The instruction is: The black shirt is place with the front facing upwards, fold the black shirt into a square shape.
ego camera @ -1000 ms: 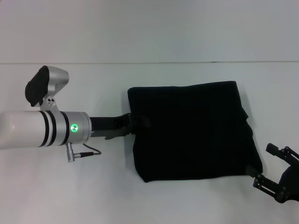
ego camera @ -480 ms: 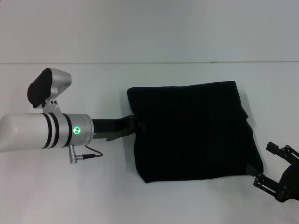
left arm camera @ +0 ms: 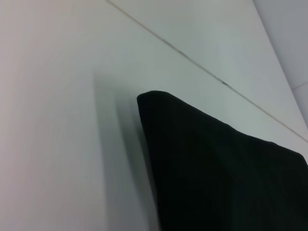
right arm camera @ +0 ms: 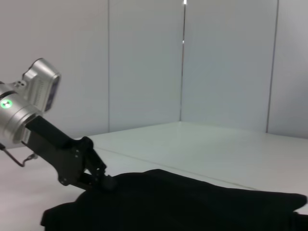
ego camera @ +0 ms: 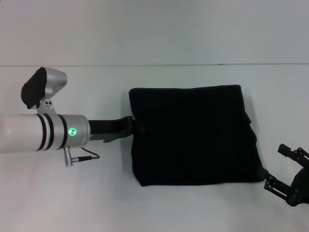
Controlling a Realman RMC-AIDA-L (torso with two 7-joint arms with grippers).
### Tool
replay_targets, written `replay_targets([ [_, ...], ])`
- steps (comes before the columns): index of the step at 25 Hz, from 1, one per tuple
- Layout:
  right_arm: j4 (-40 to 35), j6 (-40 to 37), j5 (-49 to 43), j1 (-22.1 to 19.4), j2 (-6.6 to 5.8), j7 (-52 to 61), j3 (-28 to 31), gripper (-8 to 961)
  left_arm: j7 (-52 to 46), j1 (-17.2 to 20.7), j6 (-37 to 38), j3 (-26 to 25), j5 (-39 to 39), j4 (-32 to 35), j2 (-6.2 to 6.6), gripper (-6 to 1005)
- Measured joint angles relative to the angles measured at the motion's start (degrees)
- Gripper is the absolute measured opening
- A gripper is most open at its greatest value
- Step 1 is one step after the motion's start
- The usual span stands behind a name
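Note:
The black shirt (ego camera: 193, 135) lies folded into a rough square on the white table, with no lettering showing. It also shows in the left wrist view (left arm camera: 216, 178) and in the right wrist view (right arm camera: 192, 202). My left gripper (ego camera: 137, 126) is at the middle of the shirt's left edge and is shut on the cloth. The right wrist view shows its fingertips (right arm camera: 105, 181) pinching that edge. My right gripper (ego camera: 273, 167) is open and empty, just off the shirt's near right corner.
The white table (ego camera: 96, 193) surrounds the shirt on all sides. Its far edge meets a pale wall (ego camera: 154, 65). My left arm's silver wrist and cable (ego camera: 72, 133) hang over the table left of the shirt.
My left arm has drawn back to the left and the shirt's left edge has slid left with it. The shirt's near edge now lies straighter. My right gripper has barely moved.

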Motion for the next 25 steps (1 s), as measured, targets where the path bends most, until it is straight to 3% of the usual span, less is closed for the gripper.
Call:
replay_targets([
  [9,0.1,0.1,0.0,0.3,0.00,0.0,0.5,841,-0.1,1.4,0.2,-0.2,-0.3,0.3,2.07,139],
  [16,0.1,0.4,0.0,0.9,0.07,-0.1,0.5,842,0.1,2.9,1.4,-0.8,-0.9,2.6,1.70,168],
  [25,0.1,0.6,0.0,1.2,0.09,0.0,0.6,843,5.7,6.3,6.6,-5.7,-1.7,3.9,2.17,205],
])
